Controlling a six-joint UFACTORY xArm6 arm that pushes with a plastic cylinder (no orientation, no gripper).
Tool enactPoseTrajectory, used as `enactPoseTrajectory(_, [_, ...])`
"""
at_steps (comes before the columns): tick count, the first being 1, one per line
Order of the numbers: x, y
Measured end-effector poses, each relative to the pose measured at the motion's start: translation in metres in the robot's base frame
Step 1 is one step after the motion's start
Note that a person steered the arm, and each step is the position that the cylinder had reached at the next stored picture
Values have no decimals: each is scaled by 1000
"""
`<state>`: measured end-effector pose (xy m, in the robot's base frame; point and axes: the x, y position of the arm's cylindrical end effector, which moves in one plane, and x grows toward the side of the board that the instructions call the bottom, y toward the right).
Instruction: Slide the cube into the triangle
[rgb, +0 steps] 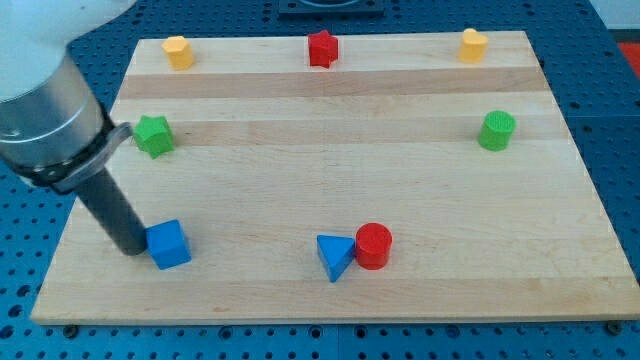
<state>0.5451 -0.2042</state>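
The blue cube (169, 244) lies on the wooden board (330, 190) at the view's lower left. My tip (130, 247) touches the cube's left side. The blue triangle (334, 256) lies at the view's bottom centre, well to the right of the cube. A red cylinder (374, 245) rests against the triangle's right side.
A green star (153, 135) lies above the cube, beside the arm's body. A yellow block (177, 51), a red star (322, 47) and another yellow block (473, 44) line the top edge. A green cylinder (496, 131) is at the right.
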Motion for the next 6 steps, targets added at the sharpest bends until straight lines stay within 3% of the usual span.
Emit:
enactPoseTrajectory(2, [2,69])
enactPoseTrajectory(4, [25,47])
enactPoseTrajectory(6, [24,79])
